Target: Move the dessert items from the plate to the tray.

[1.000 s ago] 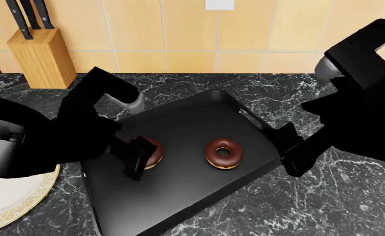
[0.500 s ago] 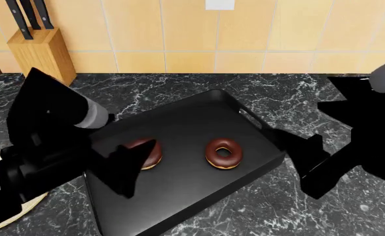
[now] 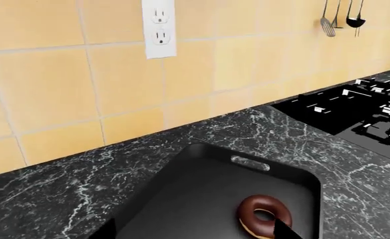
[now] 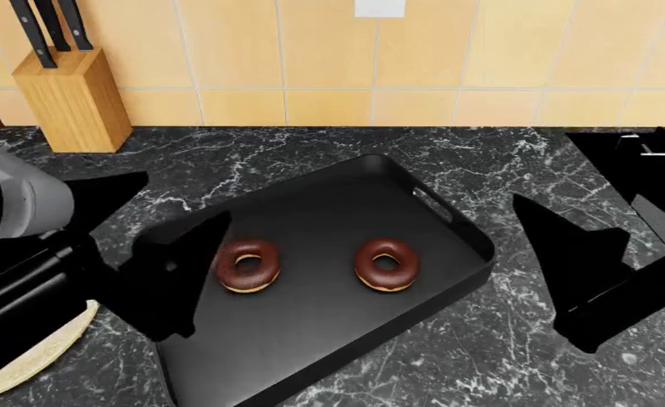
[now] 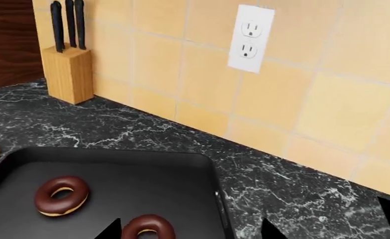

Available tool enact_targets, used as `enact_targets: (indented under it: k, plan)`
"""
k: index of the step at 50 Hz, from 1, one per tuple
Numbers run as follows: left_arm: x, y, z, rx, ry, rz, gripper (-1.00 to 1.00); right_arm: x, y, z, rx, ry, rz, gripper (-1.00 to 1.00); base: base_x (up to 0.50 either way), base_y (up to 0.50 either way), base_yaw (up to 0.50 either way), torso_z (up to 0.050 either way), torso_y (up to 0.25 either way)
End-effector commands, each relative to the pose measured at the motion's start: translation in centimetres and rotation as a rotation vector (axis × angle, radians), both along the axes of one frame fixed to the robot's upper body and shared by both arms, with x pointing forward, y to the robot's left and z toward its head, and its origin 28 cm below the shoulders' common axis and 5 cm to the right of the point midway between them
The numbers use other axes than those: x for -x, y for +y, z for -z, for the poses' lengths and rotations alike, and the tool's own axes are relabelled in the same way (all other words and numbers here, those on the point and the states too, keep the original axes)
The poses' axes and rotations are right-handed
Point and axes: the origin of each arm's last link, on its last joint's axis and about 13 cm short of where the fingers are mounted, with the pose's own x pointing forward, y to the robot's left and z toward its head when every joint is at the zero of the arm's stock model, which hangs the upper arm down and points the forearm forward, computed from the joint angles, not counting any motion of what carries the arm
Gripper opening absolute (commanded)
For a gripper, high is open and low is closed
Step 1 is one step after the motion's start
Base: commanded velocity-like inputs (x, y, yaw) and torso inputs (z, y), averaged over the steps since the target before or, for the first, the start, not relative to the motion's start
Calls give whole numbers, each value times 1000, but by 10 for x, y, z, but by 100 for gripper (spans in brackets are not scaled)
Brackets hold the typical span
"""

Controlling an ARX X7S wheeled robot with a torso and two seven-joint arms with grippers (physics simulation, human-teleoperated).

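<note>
Glossy black rectangular tray (image 4: 344,348): holds two chocolate-glazed ring donuts, one (image 4: 248,265) left, one (image 4: 387,264) right, apart. Left gripper (image 4: 180,271) and right gripper (image 4: 570,254): dark silhouettes flanking tray, jaw state indiscernible.

Both donuts (image 4: 248,265) (image 4: 387,264) wear dark brown glaze over a tan underside; the tray (image 4: 321,339) beneath them is glossy black; the counter (image 4: 514,356) is black marble veined white. The wall tiles (image 4: 242,51) are warm yellow-orange; the outlet (image 3: 159,27) is white; the knife block (image 4: 72,97), upper left, is light wood with black handles; the plate (image 4: 33,360), lower left, is cream with a patterned gold rim.
</note>
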Motion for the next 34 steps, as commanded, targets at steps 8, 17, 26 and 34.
enact_targets:
  k: [8, 17, 26, 34]
  plan:
    - [11, 4, -10, 67, -115, -54, 100, 9, 2, -10, -58, -115, 62, 100, 0, 0, 0, 0, 0]
    - [12, 3, -13, 101, -194, -101, 100, 8, 4, -18, -139, -193, 74, 100, 0, 0, 0, 0, 0]
    - [12, 3, -12, 118, -249, -131, 100, 7, 6, -19, -169, -229, 70, 100, 0, 0, 0, 0, 0]
    - [15, 5, -3, 137, -304, -158, 100, 10, 12, -16, -187, -271, 77, 100, 0, 0, 0, 0, 0]
